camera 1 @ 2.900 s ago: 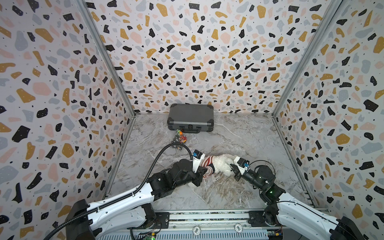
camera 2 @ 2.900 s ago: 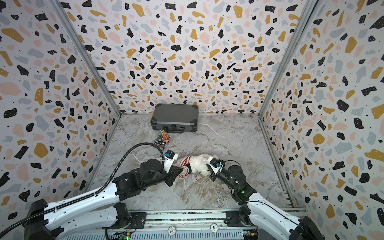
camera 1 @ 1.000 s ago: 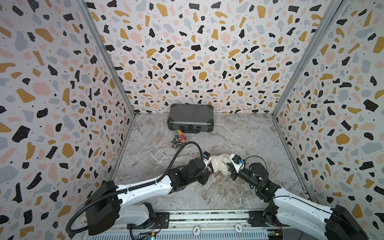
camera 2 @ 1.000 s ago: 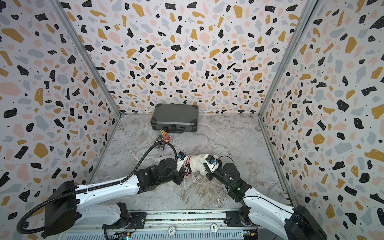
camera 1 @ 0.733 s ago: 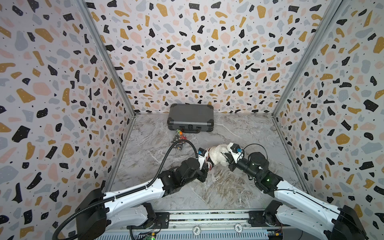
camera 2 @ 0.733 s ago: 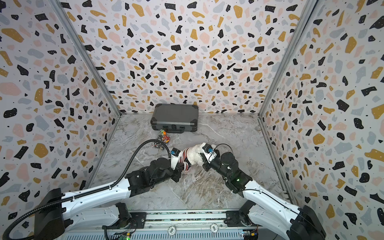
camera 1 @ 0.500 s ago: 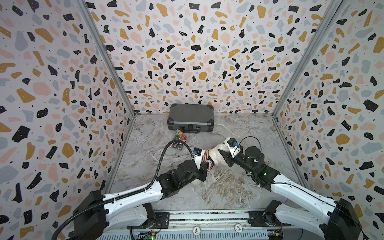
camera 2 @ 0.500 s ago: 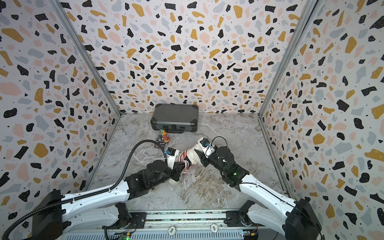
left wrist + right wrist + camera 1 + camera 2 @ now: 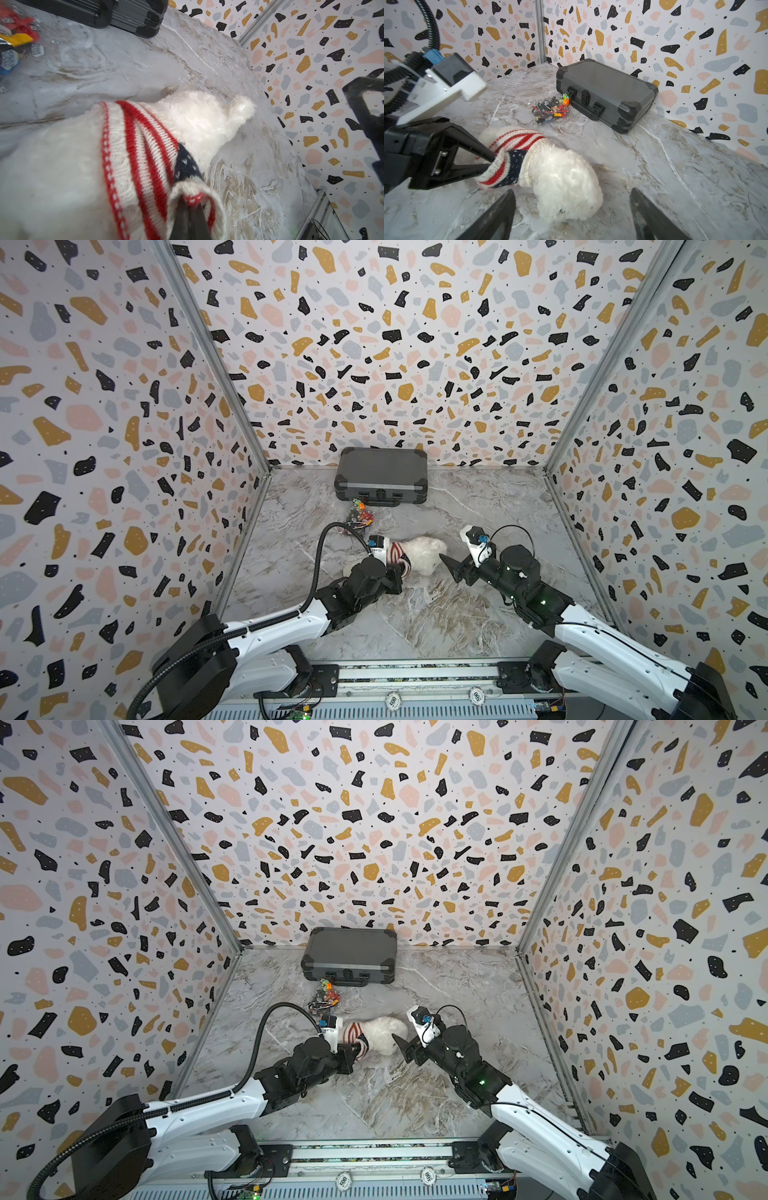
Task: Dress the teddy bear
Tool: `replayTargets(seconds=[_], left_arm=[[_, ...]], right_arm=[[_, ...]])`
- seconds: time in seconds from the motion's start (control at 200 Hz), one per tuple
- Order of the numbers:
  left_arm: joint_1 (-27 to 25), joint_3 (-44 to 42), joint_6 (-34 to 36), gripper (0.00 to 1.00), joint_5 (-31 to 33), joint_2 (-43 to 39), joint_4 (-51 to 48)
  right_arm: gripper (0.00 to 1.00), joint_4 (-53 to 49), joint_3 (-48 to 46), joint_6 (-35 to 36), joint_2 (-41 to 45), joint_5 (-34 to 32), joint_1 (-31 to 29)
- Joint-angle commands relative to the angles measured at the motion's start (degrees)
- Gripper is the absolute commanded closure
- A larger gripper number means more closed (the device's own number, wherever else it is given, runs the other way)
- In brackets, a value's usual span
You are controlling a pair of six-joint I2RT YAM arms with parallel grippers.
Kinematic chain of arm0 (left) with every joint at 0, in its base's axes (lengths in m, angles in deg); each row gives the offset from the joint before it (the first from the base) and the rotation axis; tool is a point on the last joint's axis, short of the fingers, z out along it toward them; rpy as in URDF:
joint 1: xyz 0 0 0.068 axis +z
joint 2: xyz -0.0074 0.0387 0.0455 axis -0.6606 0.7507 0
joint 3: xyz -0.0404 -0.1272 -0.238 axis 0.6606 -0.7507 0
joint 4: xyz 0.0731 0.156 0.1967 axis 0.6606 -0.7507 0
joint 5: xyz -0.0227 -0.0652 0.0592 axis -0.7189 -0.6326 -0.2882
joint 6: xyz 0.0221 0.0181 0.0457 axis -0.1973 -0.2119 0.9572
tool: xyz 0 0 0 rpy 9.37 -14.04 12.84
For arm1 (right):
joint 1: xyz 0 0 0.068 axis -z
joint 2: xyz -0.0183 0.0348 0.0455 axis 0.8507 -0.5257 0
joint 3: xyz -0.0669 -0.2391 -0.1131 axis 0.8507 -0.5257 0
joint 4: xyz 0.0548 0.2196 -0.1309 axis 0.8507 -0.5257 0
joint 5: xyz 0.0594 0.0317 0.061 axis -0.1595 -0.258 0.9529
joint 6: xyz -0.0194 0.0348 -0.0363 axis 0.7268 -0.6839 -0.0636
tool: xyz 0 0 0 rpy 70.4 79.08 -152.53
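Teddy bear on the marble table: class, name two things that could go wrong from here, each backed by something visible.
1. Only the left gripper grips, pinching the hem of the striped sweater; the right gripper is open, clear of the teddy bear. A pull may drag the whole bear rather than slide the knit along it.
2. The bag of toy bricks lies close beyond the bear; a dragged bear could shove it.
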Motion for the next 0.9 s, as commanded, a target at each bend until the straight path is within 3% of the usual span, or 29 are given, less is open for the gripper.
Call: replayTargets(seconds=[0.0, 0.26, 0.496, 0.681, 0.826, 0.896], left_arm=[[0.2, 5.0, -0.5, 1.0, -2.9, 0.8, 3.4], [0.1, 10.3, -6.7, 1.0, -8.7, 2.4, 7.4], [-0.1, 9.6, -18.5, 1.0, -10.8, 5.4, 22.0], [-0.5, 9.7, -23.4, 1.0, -11.0, 9.6, 29.4], [-0.5, 8.4, -25.5, 1.0, -9.7, 11.1, 33.4], [-0.4, 8.2, -25.6, 1.0, -9.0, 11.7, 33.8]], right_arm=[[0.14, 0.2, -2.3, -0.6, 4.0, 2.1, -0.9], [0.15, 4.3, -7.3, 1.5, 9.6, 8.2, -1.9], [0.18, 5.9, -8.1, 3.8, 9.5, 7.0, -2.6], [0.2, 8.5, -8.0, 3.1, 5.5, 6.6, -4.1], [0.18, 9.2, -8.2, 0.3, 3.6, 1.8, -9.0], [0.17, 9.5, -9.0, -4.5, 2.5, 0.2, -10.2]])
